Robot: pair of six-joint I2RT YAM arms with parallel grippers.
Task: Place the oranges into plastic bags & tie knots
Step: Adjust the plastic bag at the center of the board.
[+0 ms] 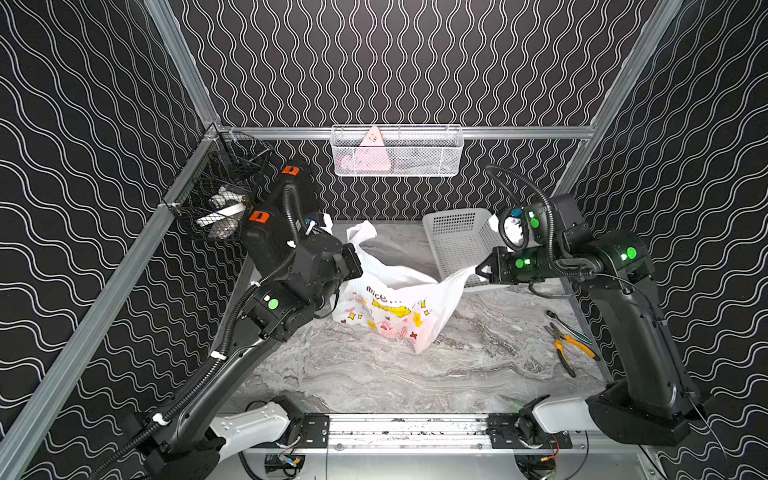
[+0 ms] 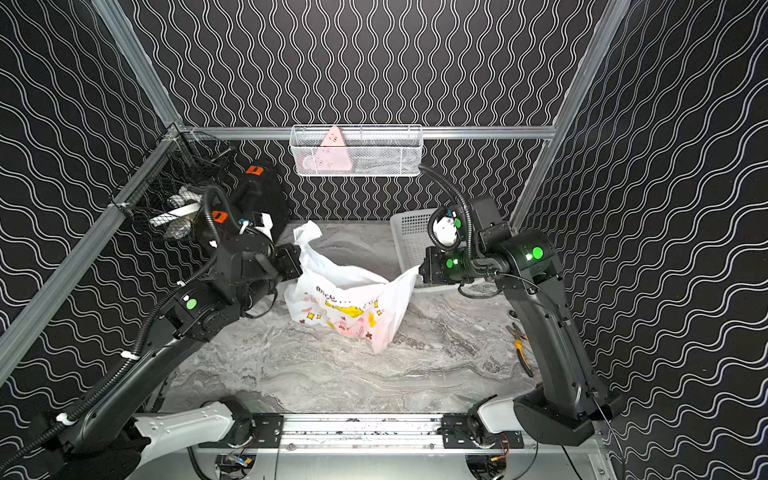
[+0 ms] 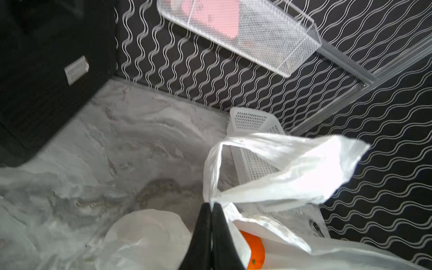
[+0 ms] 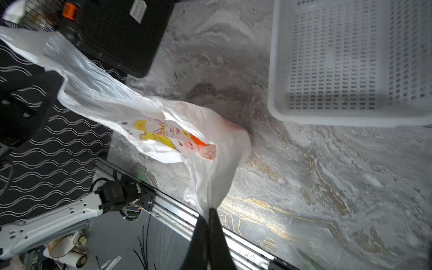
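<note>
the plastic bag (image 1: 395,303) sits near the middle of the marble table (image 1: 374,374), its bottom resting on the surface and its mouth pulled open between the two arms. the left gripper (image 3: 211,206) is clenched on the thin white film at one side of the mouth, and a handle loop (image 3: 268,168) stands up just past its fingertips. the right gripper (image 4: 208,210) is pinched tight on the bunched film at the opposite side, so the printed face stretches taut between them in both top views. one orange (image 3: 254,247) shows inside the bag beside the left fingers; how many more lie within i cannot tell. the white perforated basket (image 1: 457,237) stands just behind the bag. pliers (image 1: 569,347) lie by the right arm's base.
</note>
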